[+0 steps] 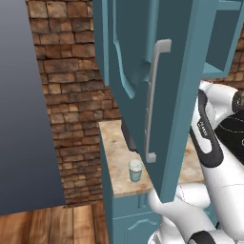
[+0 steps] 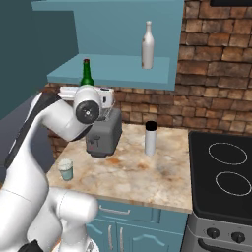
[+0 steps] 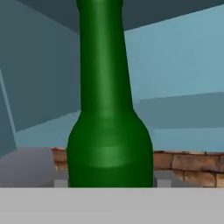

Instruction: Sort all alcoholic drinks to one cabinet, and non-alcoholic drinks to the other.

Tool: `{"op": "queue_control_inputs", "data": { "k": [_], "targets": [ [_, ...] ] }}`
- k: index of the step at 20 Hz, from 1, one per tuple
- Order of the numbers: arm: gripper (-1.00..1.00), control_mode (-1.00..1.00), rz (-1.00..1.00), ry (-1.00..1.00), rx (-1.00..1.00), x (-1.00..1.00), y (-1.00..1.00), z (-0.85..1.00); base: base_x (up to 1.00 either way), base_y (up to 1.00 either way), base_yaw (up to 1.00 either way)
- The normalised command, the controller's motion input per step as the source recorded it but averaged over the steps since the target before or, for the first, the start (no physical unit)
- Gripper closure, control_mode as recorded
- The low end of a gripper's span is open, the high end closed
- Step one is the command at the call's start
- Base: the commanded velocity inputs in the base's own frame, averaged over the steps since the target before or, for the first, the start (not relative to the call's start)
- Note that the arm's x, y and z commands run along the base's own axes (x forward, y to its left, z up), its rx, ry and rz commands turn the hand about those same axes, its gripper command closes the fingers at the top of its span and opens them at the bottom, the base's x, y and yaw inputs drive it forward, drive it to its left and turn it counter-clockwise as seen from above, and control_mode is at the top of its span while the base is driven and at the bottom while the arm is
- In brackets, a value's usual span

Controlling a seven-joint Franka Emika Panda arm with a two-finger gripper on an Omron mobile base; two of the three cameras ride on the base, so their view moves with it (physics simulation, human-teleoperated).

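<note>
The claw (image 2: 87, 93) is clamped, apparently low on the body, around the upright green bottle (image 3: 107, 122).

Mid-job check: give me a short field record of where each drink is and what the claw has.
claw: shut on green bottle
green bottle: upright, raised at the open upper cabinet's front edge, above the toaster
cream bottle: standing in upper cabinet
white flask: on counter, black cap on
lidded cup: near counter's front left corner
left to sort: flask, cup
</note>
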Motion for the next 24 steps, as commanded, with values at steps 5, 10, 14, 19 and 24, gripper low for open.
{"op": "queue_control_inputs", "data": {
  "k": [5,10,14,19,24],
  "targets": [
    [1.0,-1.0,-0.04,-0.01,0.0,0.0,-0.14,0.78,0.0,0.0,0.0],
    [1.0,-1.0,0.0,-0.01,-0.01,0.01,-0.32,0.58,0.0,0.0,0.0],
    [1.0,-1.0,0.0,-0.06,-0.09,0.15,-0.03,0.28,0.0,0.0,0.0],
    [1.0,-1.0,-0.05,-0.17,-0.19,0.41,0.05,0.0,0.0,0.0,0.0],
    [1.0,-1.0,-0.09,-0.05,-0.06,0.7,0.0,-0.22,0.0,0.0,0.0]
  ]
}}
